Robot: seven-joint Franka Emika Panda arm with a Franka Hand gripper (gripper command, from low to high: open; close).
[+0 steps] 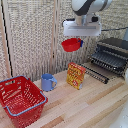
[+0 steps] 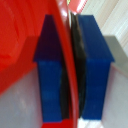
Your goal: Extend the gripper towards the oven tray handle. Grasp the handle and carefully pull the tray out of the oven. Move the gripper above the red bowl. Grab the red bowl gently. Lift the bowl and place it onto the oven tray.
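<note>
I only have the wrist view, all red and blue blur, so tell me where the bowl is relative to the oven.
Observer: The red bowl hangs in the air from the gripper, well above the table, toward the exterior view's left of the oven.
Operator: Confirm the tray is out.
Observer: The tray sticks out of the oven's front, over the lowered door.
Operator: Report what sits under the bowl.
Observer: A yellow and red box stands on the table roughly below it, with a blue mug further to the exterior view's left.
</note>
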